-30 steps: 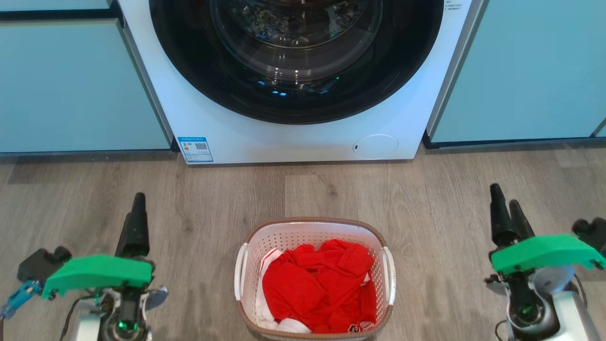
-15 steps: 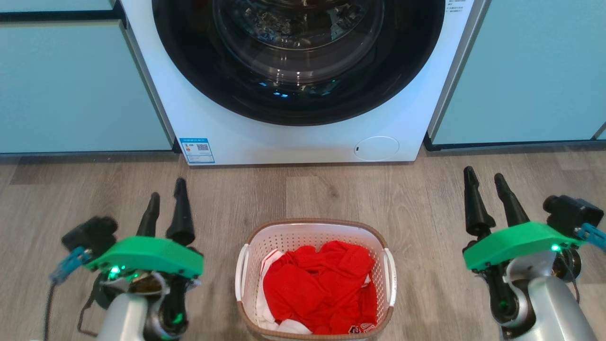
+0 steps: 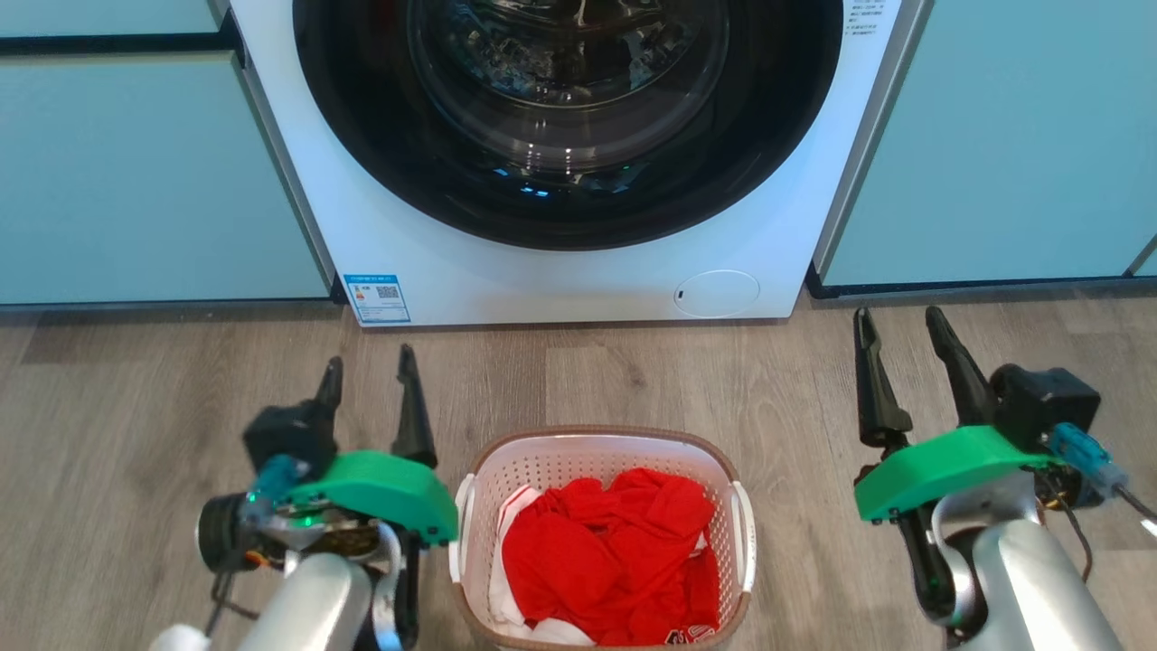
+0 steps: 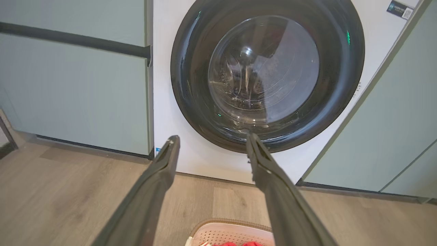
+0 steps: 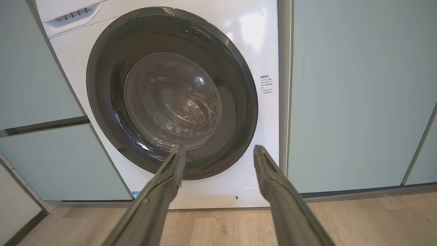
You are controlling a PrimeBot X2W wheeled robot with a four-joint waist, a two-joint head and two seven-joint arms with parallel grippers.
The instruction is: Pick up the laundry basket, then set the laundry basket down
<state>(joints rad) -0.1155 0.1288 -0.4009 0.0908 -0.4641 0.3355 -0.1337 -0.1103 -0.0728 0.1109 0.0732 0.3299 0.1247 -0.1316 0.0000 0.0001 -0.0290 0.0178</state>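
The laundry basket [image 3: 551, 461] is small, white and perforated, with a brown rim and white side handles. It stands on the wood floor in front of the washing machine, holding red clothes [image 3: 601, 551]. Its far rim [image 4: 232, 227] shows at the bottom of the left wrist view. My left gripper [image 3: 372, 363] is open, just left of the basket, fingers pointing at the machine. My right gripper [image 3: 897, 318] is open too, well right of the basket and apart from it. Both grippers are empty, as the left wrist view [image 4: 211, 140] and the right wrist view [image 5: 218, 148] show.
A white washing machine [image 3: 578, 280] with a dark round door [image 3: 569, 108] stands straight ahead. Pale green cabinets flank it on the left [image 3: 136, 172] and the right [image 3: 1012, 145]. Wood floor [image 3: 136, 398] lies on both sides of the basket.
Both arms have swung inward and forward toward the basket, the left one much closer to its handle. Both grippers stayed open. The head view has shifted slightly.
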